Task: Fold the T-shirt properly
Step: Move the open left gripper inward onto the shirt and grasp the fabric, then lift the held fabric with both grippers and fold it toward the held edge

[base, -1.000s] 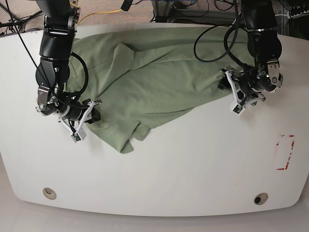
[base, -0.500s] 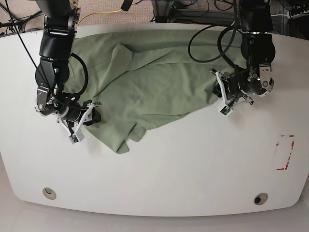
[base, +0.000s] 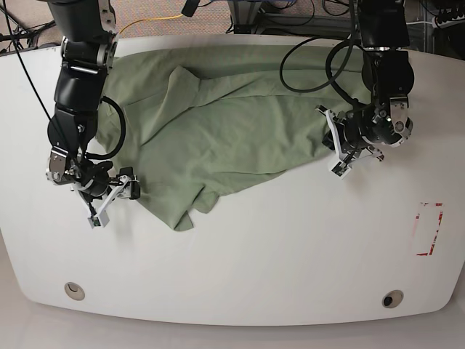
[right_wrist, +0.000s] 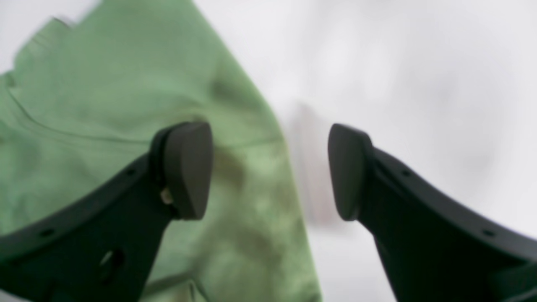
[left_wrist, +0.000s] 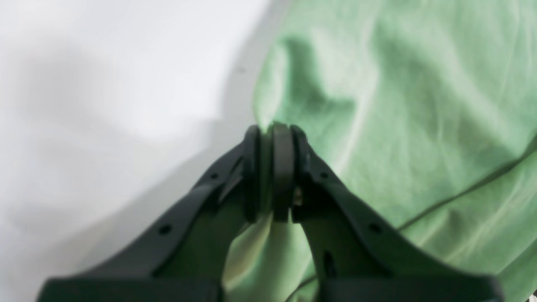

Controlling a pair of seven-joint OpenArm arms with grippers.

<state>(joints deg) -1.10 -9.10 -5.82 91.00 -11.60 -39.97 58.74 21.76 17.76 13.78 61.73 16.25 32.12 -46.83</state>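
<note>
Left hand (left_wrist: pixel 272 176) is pinching a fold of the plain sage-green soft cotton T-shirt (base: pixel 225 116) between closed black pads, a tongue of cloth bunching out beneath them, at the garment's edge where green is meeting the white bench (base: pixel 276 247). Right hand (right_wrist: pixel 270 172) is hanging with its pads wide apart and nothing between them, one pad over the shirt's hemmed border, the other over bare bench. Farther off, in the base view, the shirt is lying rumpled and spread across the far half of the bench, a corner trailing toward the near side, with the left hand (base: pixel 340 149) at one end and the right hand (base: pixel 109 200) at the other. Such cloth is looking light, limp and prone to sagging, so seizing it at hems or corners, both ends together, is probably giving best control.
</note>
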